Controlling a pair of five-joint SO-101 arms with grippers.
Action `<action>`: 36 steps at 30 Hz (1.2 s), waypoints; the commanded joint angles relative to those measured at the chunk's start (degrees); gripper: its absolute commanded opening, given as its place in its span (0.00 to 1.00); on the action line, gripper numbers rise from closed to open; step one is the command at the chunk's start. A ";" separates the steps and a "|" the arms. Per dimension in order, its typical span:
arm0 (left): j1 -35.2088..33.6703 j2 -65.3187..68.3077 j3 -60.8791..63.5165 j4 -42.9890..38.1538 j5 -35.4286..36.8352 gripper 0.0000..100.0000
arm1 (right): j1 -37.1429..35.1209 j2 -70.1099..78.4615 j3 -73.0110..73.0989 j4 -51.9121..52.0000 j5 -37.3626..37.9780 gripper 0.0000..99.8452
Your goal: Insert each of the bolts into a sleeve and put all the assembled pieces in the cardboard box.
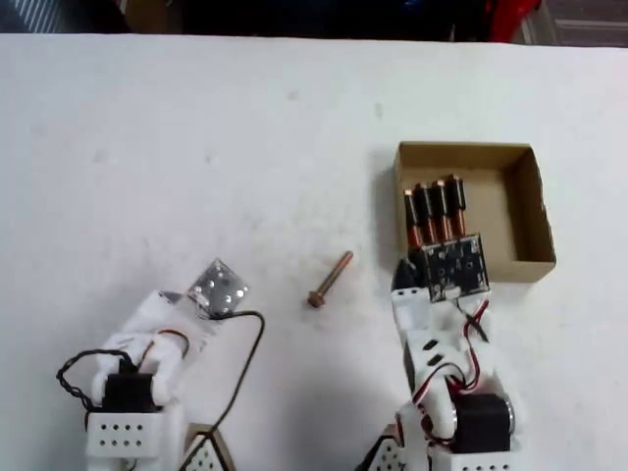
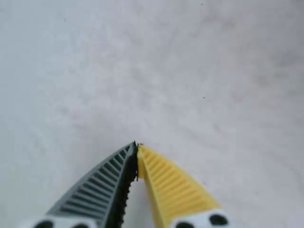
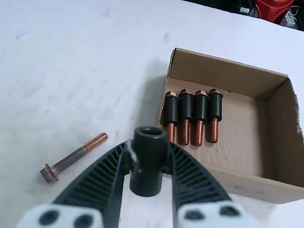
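Your right claw [image 3: 148,148] grips sleeve [image 3: 148,168]; bolt [image 3: 76,154] lies on counter [image 3: 71,71] beside cardboard box [image 3: 223,76], threads toward box; left claw [image 2: 137,148] closed, empty.

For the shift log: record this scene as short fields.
box: cardboard box holds four assembled pieces, side by side along one wall
loose: one bolt lying on the table outside the box, no sleeve on it
right gripper: shut on a black sleeve, near the box
left gripper: shut, empty, over bare table
left to do: join that bolt and sleeve, then box them
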 commanded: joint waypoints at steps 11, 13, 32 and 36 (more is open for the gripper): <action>-0.40 -0.22 -8.88 4.57 -3.08 0.02 | 0.57 -6.20 7.74 -4.70 -4.48 0.02; -0.40 -0.13 -13.54 8.00 -5.10 0.02 | 1.63 -6.20 9.58 -6.81 -5.45 0.02; 0.31 22.20 -31.56 10.81 -8.09 0.02 | 3.38 -6.20 20.13 -25.45 -5.45 0.02; 3.91 34.24 -39.21 11.96 -8.00 0.02 | 3.47 -6.20 22.24 -28.88 -5.45 0.02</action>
